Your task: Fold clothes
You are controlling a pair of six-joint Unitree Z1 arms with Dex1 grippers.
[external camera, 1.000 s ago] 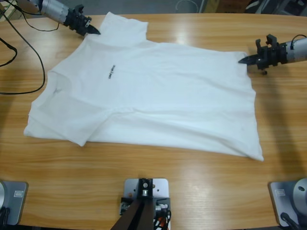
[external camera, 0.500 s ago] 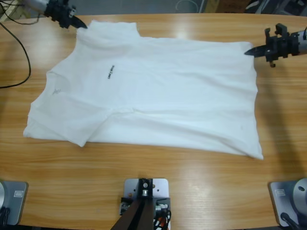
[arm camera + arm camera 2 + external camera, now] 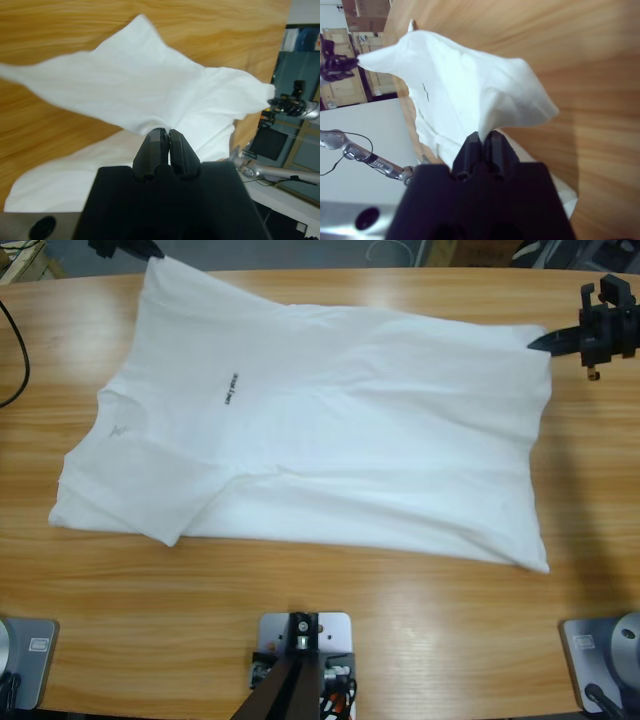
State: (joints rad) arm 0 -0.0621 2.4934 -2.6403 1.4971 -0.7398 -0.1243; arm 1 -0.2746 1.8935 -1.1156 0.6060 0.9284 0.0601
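The clothes are one white T-shirt (image 3: 330, 430) spread across the wooden table, with a small dark mark (image 3: 231, 390) near the collar at the left. My left gripper (image 3: 150, 252) is at the far left corner, shut on the shirt's far sleeve, which it holds lifted. In the left wrist view the cloth (image 3: 150, 90) fans out from the pinched jaws (image 3: 165, 135). My right gripper (image 3: 535, 340) is shut on the far hem corner at the right. The right wrist view shows that corner (image 3: 460, 75) rising from its closed jaws (image 3: 484, 135).
A black cable (image 3: 15, 340) curves over the table's left end. Bare wood (image 3: 400, 640) runs along the near side of the shirt. The table's far edge lies behind the right gripper.
Both grippers have moved outward and up while holding the cloth. The left one has gone toward the top left corner, the right one further right, and the shirt's far edge is stretched and raised.
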